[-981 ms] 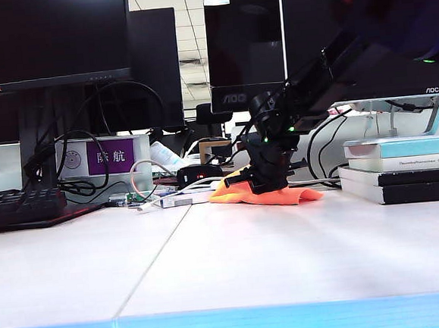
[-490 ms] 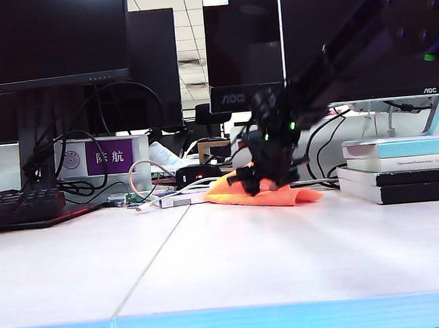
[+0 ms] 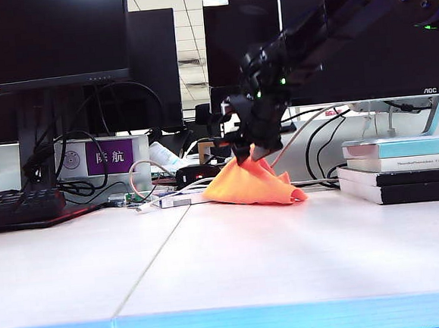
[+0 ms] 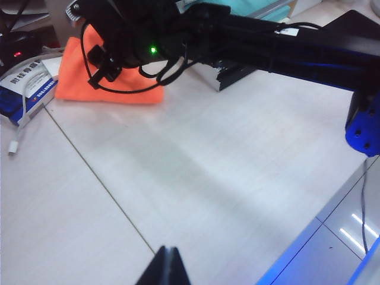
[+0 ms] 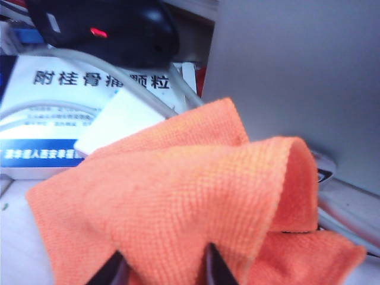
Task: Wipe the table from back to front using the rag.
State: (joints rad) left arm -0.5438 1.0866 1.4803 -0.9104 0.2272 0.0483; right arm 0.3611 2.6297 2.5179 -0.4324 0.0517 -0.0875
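On the white worktop [image 3: 288, 257], the right pincer [image 3: 250, 152] is pinching the orange rag [image 3: 252, 186] beneath an AOC monitor [image 3: 242, 48]; the left pincer [image 4: 164, 267] is sitting closed at six o'clock.

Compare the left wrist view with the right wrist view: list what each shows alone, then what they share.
Only the left wrist view: the right arm reaching over the table, the table's seam, and the left gripper with its fingertips together, hanging over bare table. Only the right wrist view: the right gripper pinching a raised fold of the rag, and a black mouse. Both show the orange rag and the blue-and-white box beside it.
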